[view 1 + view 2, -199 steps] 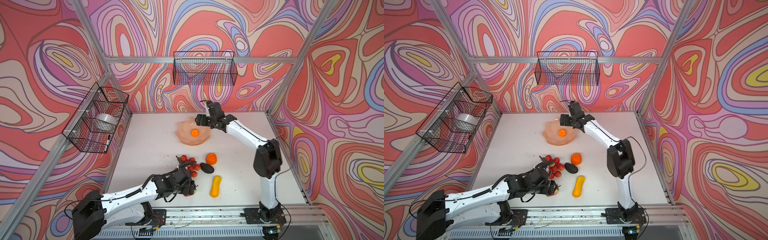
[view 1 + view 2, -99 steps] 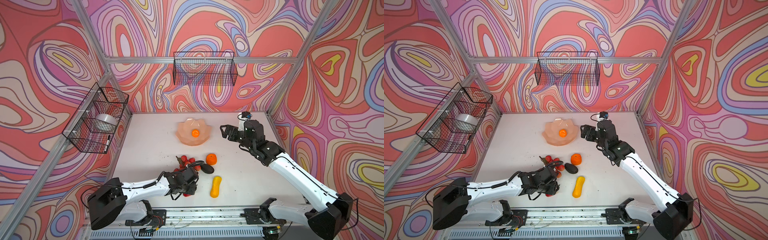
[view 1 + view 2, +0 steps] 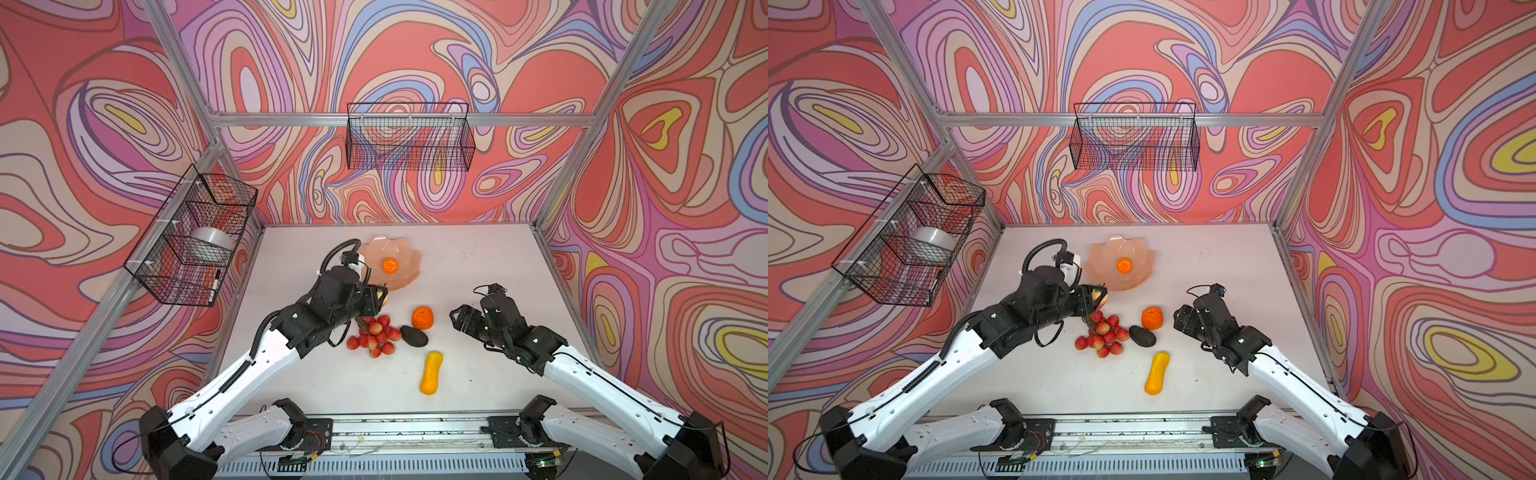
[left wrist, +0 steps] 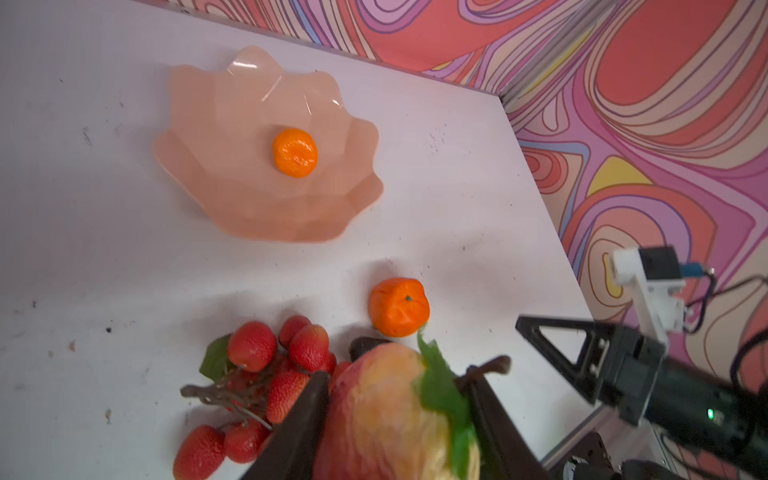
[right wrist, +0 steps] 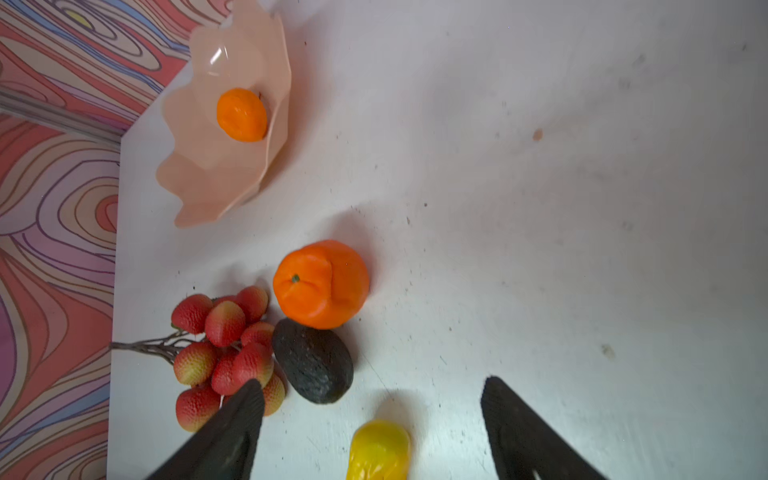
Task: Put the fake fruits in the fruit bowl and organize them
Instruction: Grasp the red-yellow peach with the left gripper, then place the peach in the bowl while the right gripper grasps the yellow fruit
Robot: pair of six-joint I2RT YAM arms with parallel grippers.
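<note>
- while the left claw (image 4: 395, 386) is clamped on the red-yellow plastic apple-like fruit (image 4: 374, 419), it hangs just beside the near rim of the shallow peach-pink scalloped bowl (image 3: 405, 276).
- bowl lies directly ahead of it, toward the back wall, and holds one small orange (image 3: 390, 265).
- right claw (image 5: 372, 390), jaws apart and empty, sits farther off, facing the loose orange (image 3: 422, 318) on the white worktop (image 3: 478, 257).
</note>
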